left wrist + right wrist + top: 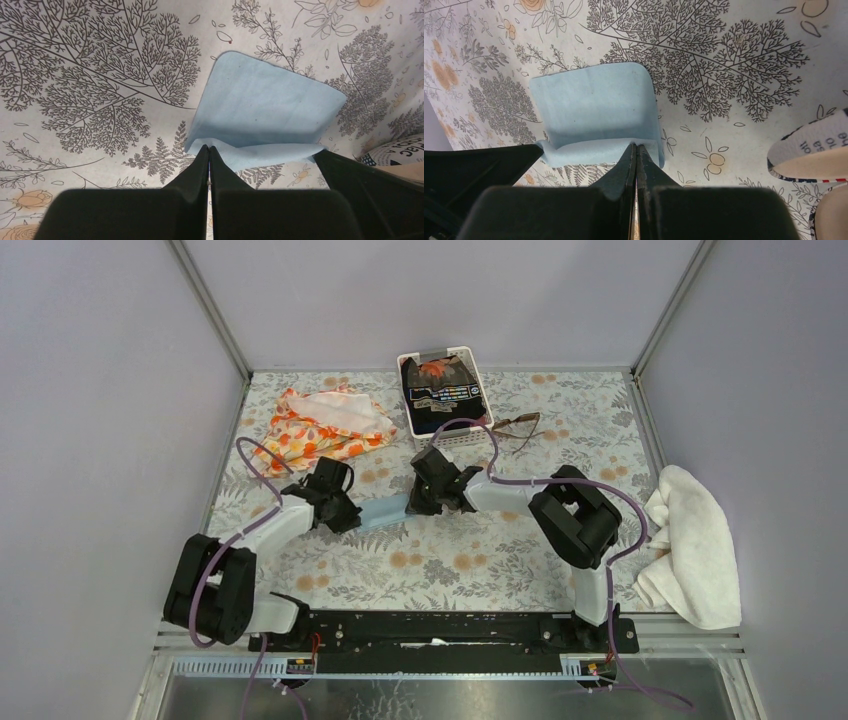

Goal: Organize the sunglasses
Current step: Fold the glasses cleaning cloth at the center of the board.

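Note:
The sunglasses (518,430), thin brown frame with tinted lenses, lie on the table right of the white basket, apart from both grippers. A light blue cloth (385,512) is stretched between my two grippers at mid-table. My left gripper (209,148) is shut on one edge of the cloth (265,107); it sits at the cloth's left end in the top view (345,512). My right gripper (636,147) is shut on the opposite edge of the cloth (594,112), at its right end in the top view (418,502). The cloth's far half lies on the table.
A white basket (453,435) holding dark items stands at the back centre. An orange floral cloth (325,425) lies at back left. A white towel (695,540) hangs over the right edge. A printed tan case end (814,147) shows in the right wrist view and in the left wrist view (400,152).

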Motion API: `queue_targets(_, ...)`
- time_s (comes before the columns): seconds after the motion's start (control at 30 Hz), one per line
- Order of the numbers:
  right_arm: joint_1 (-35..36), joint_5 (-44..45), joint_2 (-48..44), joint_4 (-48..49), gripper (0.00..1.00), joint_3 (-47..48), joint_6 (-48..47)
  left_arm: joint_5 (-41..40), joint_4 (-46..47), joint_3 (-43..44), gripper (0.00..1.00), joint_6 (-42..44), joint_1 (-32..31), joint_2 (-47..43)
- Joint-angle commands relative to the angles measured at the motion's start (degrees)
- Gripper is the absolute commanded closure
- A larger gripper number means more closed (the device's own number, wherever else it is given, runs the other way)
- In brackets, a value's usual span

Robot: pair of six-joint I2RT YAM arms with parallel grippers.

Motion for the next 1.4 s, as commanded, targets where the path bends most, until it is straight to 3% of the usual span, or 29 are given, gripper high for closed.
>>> queue_targets(0.0, -0.95, -1.03, 0.7, -0.61, 1.0, 2.64, -0.86, 0.41, 2.55, 1.2, 1.0, 1.24, 0.94, 1.49)
queue_targets(0.83, -1.62, -0.81, 2.72, -1.45, 1.0, 4.78, -0.86, 0.64, 3.48, 3.14, 1.0, 3.52, 2.8, 5.32)
queue_targets(0.93, -1.62, -0.68, 2.27, -1.24, 0.96, 4.26, -0.77, 0.53, 3.48, 3.52, 1.0, 3.94, 2.88, 5.96)
queue_targets(1.1, -1.75, -0.81, -0.71, 1.28, 0.69, 1.84, -0.51, 0.23, 3.08, 4.5, 0.79, 4.39, 2.97, 4.71)
queue_targets(1.37, -1.76, -2.32, -5.33, 9.93, 0.66, -5.09, 0.69, -2.18, 0.71, 5.44, 0.68, 4.96, 2.98, -1.01)
